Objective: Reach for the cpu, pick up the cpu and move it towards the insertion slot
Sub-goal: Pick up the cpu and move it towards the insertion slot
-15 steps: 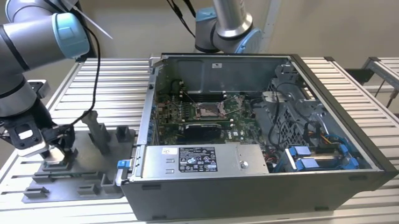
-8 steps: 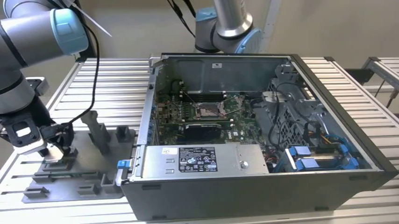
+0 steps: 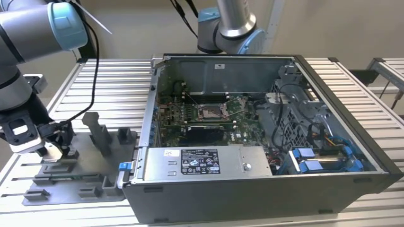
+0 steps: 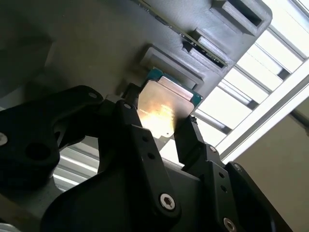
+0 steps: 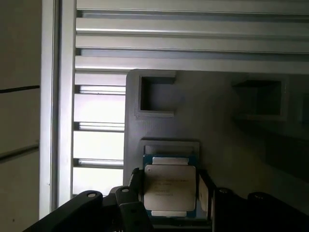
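Note:
The cpu (image 4: 161, 104) (image 5: 170, 188), a small square plate with a silvery face on a green board, sits between my gripper's black fingers (image 4: 186, 130) in both wrist views. The two fingers press against its opposite edges, so my gripper (image 4: 157, 115) (image 5: 169, 187) is shut on it. It is held just over a shallow rectangular recess (image 5: 169, 146) of the grey fixture plate (image 3: 75, 187). In the exterior view my gripper (image 3: 56, 145) hangs over that plate's far corner, on the exterior view's left. The insertion slot (image 3: 211, 112), a shiny metal frame, lies inside the open computer case (image 3: 353, 142), well to the right.
Upright grey blocks (image 3: 96, 127) stand on the fixture plate between my gripper and the case wall. A silver box with a white label (image 3: 202, 163) fills the case's near side. A second arm's base (image 3: 227, 23) rises behind the case. Ribbed aluminium table (image 3: 120, 80) surrounds everything.

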Controlling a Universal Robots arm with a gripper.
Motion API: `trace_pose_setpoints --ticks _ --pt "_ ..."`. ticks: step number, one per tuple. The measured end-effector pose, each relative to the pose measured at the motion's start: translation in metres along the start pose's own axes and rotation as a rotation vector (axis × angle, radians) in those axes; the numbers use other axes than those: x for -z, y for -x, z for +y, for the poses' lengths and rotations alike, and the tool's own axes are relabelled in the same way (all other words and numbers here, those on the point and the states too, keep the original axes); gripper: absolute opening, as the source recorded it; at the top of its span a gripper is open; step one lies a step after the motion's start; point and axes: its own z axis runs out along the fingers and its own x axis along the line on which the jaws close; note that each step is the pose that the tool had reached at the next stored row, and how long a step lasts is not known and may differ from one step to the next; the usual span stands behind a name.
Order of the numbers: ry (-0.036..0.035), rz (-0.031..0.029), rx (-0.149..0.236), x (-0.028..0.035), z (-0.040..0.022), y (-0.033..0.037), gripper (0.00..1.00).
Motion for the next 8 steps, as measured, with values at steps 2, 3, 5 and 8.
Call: trace_pose_setpoints --ticks 2,3,5,8 --pt "0.0001 -0.0001 0.000 0.0030 0.0001 0.0000 0.00" --pt "0.0001 -0.0001 0.000 0.0046 0.0002 0.0000 0.00" --pt "0.0000 0.0000 0.000 0.0077 0.0003 0.0000 0.00" --pt "0.0000 0.0000 0.000 0.0120 0.0005 -0.0001 0.00"
